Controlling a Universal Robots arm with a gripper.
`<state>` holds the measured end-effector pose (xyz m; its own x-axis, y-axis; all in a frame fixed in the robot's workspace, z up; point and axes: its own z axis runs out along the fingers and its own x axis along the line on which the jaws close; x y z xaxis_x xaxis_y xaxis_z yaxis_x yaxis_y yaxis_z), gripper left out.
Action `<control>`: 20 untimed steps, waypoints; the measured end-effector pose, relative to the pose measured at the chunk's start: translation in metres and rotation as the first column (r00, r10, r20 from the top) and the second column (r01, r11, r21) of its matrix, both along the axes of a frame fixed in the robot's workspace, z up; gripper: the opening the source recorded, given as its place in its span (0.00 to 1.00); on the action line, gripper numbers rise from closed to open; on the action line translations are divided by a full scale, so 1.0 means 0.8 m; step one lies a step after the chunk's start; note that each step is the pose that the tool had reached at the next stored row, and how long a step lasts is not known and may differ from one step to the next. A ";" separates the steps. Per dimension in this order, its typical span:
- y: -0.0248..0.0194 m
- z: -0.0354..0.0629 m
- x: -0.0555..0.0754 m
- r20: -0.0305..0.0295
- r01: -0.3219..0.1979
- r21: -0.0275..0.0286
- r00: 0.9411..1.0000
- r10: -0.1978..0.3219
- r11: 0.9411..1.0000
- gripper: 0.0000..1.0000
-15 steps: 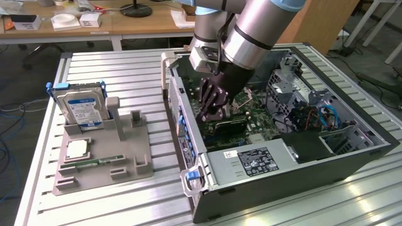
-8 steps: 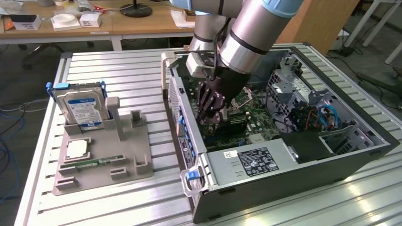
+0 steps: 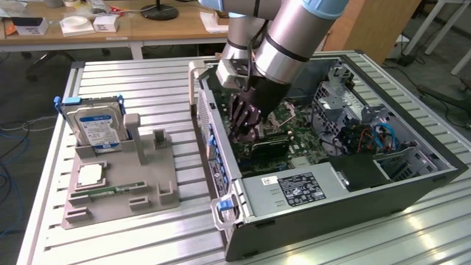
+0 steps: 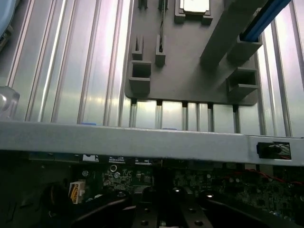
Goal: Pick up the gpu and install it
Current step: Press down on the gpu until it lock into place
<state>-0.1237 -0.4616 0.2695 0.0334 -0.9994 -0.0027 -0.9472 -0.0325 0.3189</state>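
Ribbed aluminium table carries an open computer case. Inside it the gripper grips the gpu, a dark card set edge-down on the motherboard. Seating well probably calls for a level card, its bracket toward the rear wall, and straight downward pressure. Beside the case, a grey fixture holds the hard drive.

A ribbed metal table carries a grey holder tray (a hard drive stands in it, a chip lies flat, a memory stick stands on edge) beside an open computer case.
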 end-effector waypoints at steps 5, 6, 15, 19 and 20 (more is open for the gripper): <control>-0.0034 -0.002 0.015 0.000 0.000 -0.001 1.000 0.000 1.000 0.12; -0.0034 -0.002 0.018 0.000 0.000 -0.001 1.000 0.000 1.000 0.12; 0.0008 -0.002 0.019 0.086 -0.001 -0.001 0.996 0.001 1.000 0.12; 0.0009 -0.003 0.018 0.095 -0.001 -0.001 0.995 0.001 1.000 0.12; 0.0009 -0.003 0.018 0.095 -0.001 -0.001 0.995 0.001 1.000 0.12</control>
<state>-0.1090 -0.4609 0.2673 0.0346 -0.9994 0.0014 -0.9733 -0.0333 0.2273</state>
